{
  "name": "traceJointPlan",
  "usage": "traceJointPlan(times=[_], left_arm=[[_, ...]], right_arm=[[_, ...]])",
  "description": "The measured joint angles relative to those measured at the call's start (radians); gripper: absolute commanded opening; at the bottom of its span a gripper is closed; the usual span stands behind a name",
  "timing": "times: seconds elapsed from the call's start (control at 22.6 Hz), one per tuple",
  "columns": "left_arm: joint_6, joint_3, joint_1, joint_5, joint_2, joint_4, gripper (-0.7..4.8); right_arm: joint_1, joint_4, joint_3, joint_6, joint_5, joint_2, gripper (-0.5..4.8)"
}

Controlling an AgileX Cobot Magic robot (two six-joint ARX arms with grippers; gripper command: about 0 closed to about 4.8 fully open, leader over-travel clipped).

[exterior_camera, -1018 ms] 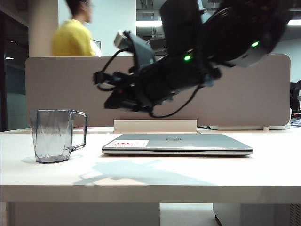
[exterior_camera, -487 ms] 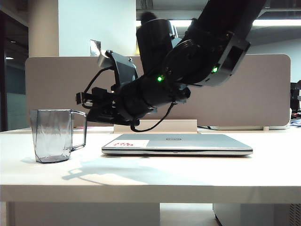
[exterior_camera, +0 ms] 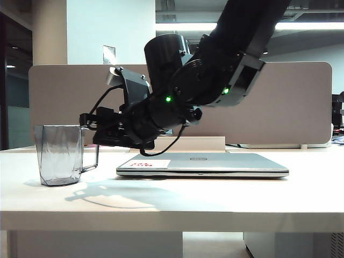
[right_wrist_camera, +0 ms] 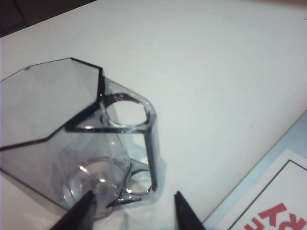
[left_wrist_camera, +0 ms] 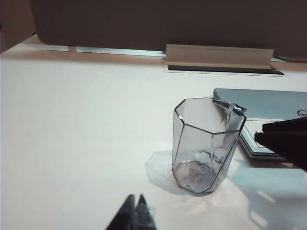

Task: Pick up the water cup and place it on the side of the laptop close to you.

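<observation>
Nearest the exterior camera runs the front edge of the white surface [exterior_camera: 172, 207], bare up to where the things stand. On it at the left, the water cup [exterior_camera: 61, 155] stands upright, its squarish handle turned toward the laptop [exterior_camera: 202, 164], which lies closed and flat just beside it with a gap of bare surface between them. A white sticker [exterior_camera: 147, 163] with red print sits on the laptop lid near the corner closest to the cup.

The right gripper [right_wrist_camera: 135, 207] hangs low over that gap, pointing at the cup's handle; its fingers [right_wrist_camera: 186, 212] stand apart, one on each side of the handle's upper end, and the right wrist view does not settle whether either touches it. In the exterior view the right gripper [exterior_camera: 88, 125] reaches across from the right, its arm arched over the laptop.

The left gripper [left_wrist_camera: 134, 214] hovers on the near side of the cup, well apart from it, its fingers pressed together.

Behind everything stands a grey partition panel [exterior_camera: 301, 102].
</observation>
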Motion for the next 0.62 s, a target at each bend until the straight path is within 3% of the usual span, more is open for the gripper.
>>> traceJointPlan(times=[0.62], left_arm=[[0.0, 0.0, 0.0, 0.0, 0.0, -0.001, -0.03]], right_arm=[[0.006, -0.077, 0.158, 0.008, 0.026, 0.107, 2.22]])
